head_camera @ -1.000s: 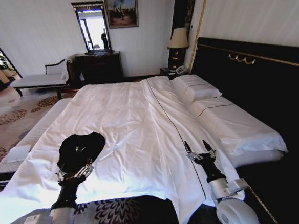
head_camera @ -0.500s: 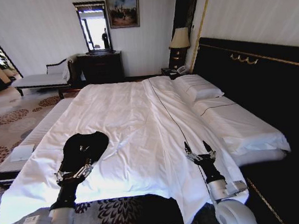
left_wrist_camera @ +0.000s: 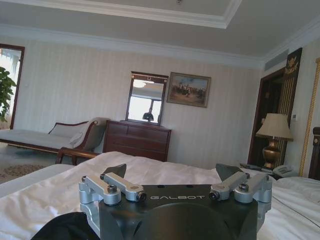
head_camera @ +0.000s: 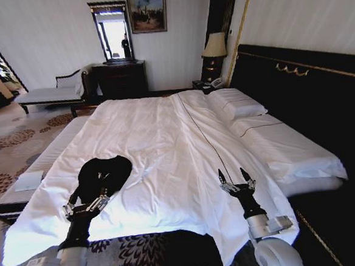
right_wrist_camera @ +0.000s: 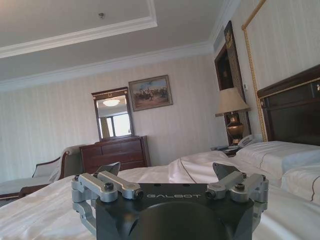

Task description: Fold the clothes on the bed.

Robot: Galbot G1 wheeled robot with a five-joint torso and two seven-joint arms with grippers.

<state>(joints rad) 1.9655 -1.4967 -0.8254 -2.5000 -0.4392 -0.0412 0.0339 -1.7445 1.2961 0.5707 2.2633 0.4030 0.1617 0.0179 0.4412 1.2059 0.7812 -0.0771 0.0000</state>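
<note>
Left claw (head_camera: 85,206) spread, empty, overlapping crumpled black T-shirt (head_camera: 104,173), contact unclear, right claw (head_camera: 237,184) spread above bed (head_camera: 166,140)

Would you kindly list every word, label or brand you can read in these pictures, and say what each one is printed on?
"GALBOT": on the black body of the left gripper, below its open fingers.
"GALBOT": on the black body of the right gripper, likewise open.
T-shirt: any chest lettering is too small to read.
Nothing else carries readable text.
</note>
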